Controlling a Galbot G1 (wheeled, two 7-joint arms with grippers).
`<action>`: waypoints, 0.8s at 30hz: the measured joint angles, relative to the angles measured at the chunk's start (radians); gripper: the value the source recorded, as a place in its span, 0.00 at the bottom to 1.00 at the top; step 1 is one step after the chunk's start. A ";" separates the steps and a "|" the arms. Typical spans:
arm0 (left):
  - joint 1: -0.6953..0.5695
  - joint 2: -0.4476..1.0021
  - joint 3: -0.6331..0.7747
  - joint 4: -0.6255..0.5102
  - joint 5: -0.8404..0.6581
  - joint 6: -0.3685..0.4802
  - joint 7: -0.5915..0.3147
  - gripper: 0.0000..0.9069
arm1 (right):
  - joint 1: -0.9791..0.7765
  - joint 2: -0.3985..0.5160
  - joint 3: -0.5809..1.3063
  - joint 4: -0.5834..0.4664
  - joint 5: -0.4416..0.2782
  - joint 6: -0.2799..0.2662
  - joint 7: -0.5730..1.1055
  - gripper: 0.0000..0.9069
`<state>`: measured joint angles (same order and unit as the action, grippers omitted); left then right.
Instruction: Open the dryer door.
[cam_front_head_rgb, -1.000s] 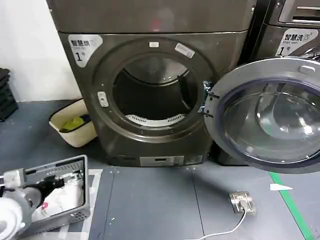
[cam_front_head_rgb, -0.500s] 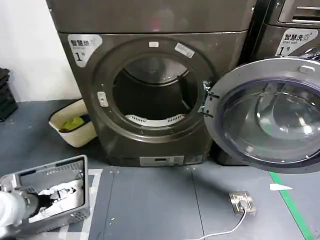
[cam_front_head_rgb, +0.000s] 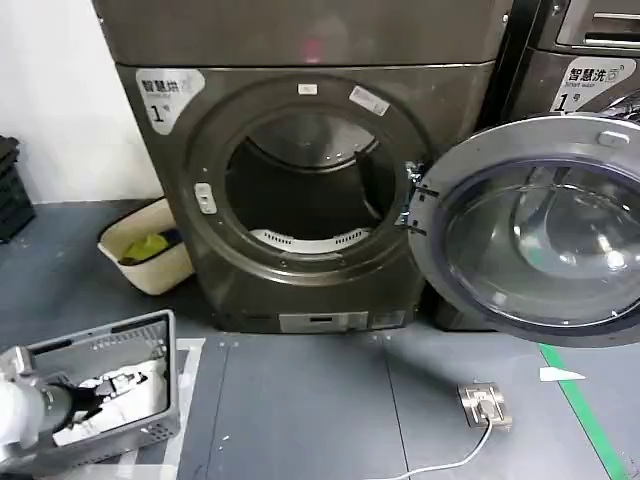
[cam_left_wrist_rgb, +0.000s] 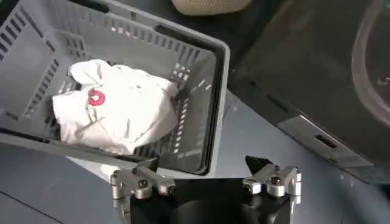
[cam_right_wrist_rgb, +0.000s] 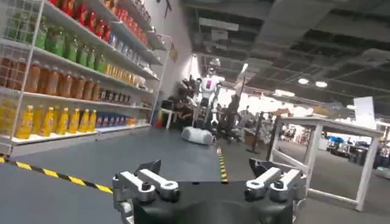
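Left pincer, fingers spread and empty, has sunk lower over the grey basket; dryer door remains swung wide; right pincer gapes too.

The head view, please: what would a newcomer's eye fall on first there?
First, the dryer door, swung wide open to the right of the dryer, baring the dark drum mouth. Next, low on the left, the grey basket holding a white cloth, with the open left hand hovering over it.
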<state>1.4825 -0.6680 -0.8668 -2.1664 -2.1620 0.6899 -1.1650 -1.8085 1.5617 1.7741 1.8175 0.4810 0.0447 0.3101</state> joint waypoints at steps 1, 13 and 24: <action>0.000 0.001 0.000 0.000 -0.001 0.001 -0.001 1.00 | 0.000 0.000 0.000 0.000 0.001 0.000 0.001 1.00; 0.001 0.006 -0.001 0.012 -0.001 0.010 -0.004 1.00 | -0.001 0.000 -0.001 -0.015 0.001 0.007 0.012 1.00; 0.000 0.006 -0.003 0.018 0.011 0.010 -0.004 1.00 | -0.001 0.000 -0.001 -0.017 0.003 0.029 0.008 1.00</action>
<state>1.4826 -0.6619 -0.8703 -2.1486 -2.1509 0.7002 -1.1686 -1.8093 1.5614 1.7728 1.8001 0.4845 0.0736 0.3183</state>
